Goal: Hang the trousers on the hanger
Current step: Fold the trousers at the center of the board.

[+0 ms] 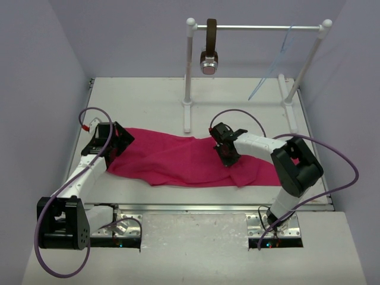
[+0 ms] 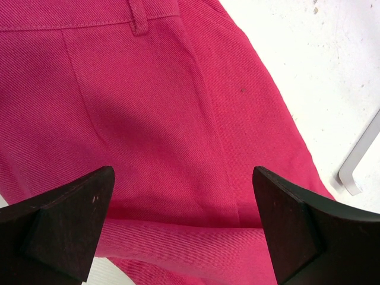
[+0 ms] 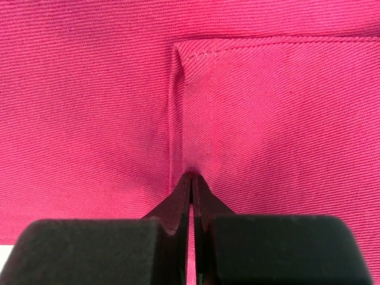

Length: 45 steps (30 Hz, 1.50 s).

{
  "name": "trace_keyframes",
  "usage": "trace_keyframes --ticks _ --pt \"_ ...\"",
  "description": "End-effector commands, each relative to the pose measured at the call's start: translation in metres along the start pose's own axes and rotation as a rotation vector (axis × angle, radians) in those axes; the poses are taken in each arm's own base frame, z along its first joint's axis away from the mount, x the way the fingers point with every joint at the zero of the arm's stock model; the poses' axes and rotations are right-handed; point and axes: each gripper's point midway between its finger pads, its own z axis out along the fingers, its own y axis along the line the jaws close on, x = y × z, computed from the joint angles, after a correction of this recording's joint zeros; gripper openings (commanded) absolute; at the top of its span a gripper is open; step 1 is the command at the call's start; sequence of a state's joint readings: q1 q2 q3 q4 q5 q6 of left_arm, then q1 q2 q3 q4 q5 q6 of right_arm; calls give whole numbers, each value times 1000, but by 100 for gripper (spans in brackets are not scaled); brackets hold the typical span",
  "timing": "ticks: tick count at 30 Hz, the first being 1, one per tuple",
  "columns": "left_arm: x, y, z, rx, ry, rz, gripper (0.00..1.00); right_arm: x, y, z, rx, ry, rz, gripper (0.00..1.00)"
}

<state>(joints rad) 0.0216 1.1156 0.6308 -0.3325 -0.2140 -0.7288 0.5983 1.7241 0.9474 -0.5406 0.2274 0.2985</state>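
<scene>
My right gripper [image 3: 191,176] was clenched on the trousers [image 3: 107,107], with a ridge of pink cloth beside a pocket seam nipped at its tips. My left gripper [image 2: 184,178] stood spread wide, the trousers lying beneath and between its fingers [image 2: 71,208] and a belt loop [image 2: 138,18] beyond them. The hanger [image 1: 274,65] hung on the rail [image 1: 255,27], well beyond both grippers.

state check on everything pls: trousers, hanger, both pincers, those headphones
trousers, lying spread out on the table, not hung
hanger, hanging from the rail, nothing on it
left pincer, open, above the trousers
right pincer, shut, nipping a fold of the trousers
brown headphones, hanging from the rail
</scene>
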Motion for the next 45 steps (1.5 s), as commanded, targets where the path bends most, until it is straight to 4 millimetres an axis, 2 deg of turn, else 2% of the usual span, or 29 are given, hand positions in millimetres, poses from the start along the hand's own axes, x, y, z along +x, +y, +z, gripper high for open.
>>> trace_keyframes --ticks 1,6,9,10,13,14,17,18,19,21,23,25,26,28,29,30,31,33,34,36,38,40,41,43,45 --pt "-10 -8 1 34 -27 2 100 -3 -7 -11 37 -7 -6 0" --pt "-9 -7 1 31 -26 2 100 -15 -31 -44 91 -98 14 0" --pt "-10 -7 0 32 -27 2 100 -9 -71 -59 146 -94 90 0" --pt "-11 -7 0 31 -29 2 100 -4 -84 -58 160 -80 119 0" --pt "-11 -7 -2 34 -34 2 100 19 -137 -69 215 -74 266 0" --pt "-11 -7 -2 37 -34 0 100 36 -163 -70 261 -60 362 0" --pt "-9 -12 -2 59 -23 -1 100 57 -210 -90 391 -156 675 5" --pt "-8 -11 -2 58 -16 6 100 56 -228 -93 398 -231 778 7" --pt "-9 -12 -2 58 -16 7 100 61 -229 -93 344 -261 860 7" --pt "-10 -10 -3 46 -22 11 100 45 -238 -99 143 -442 1058 27" --pt "-10 -11 -5 58 -24 11 100 36 -247 -105 17 -479 1202 39" --pt "-10 -13 -7 74 -26 12 100 20 -253 -111 -45 -508 1230 54" --pt "-10 -11 -8 70 -28 11 100 8 -259 -124 -57 -548 1224 61" --pt "-9 -11 -7 72 -30 10 100 -5 -265 -148 -47 -618 1197 99" --pt "-7 -9 -6 69 -27 8 100 -14 -266 -163 -31 -664 1160 99" --pt "-7 -10 -5 72 -27 5 100 -31 -253 -184 -42 -738 1066 99" --pt "-7 -10 -5 71 -24 4 100 -42 -239 -196 -59 -770 991 99" --pt "-5 -11 -4 76 -17 -5 100 -71 -173 -214 -221 -775 745 99" --pt "-4 -11 -4 79 -14 -8 100 -78 -134 -215 -293 -741 616 99" --pt "-3 -12 -3 81 -12 -13 100 -65 -69 -200 -338 -619 395 99" --pt "-3 -13 -4 87 -8 -11 100 -33 -66 -157 -52 -501 258 99" --pt "-3 -13 -5 87 -11 -11 100 -10 -63 -134 7 -413 216 99" --pt "-4 -13 -5 89 -15 -11 100 -2 -51 -121 -21 -368 194 99" --pt "-5 -14 -6 93 -20 -13 100 1 -41 -102 35 -335 131 99" --pt "-4 -13 -4 89 -15 -12 100 -3 -46 -92 147 -323 103 99"
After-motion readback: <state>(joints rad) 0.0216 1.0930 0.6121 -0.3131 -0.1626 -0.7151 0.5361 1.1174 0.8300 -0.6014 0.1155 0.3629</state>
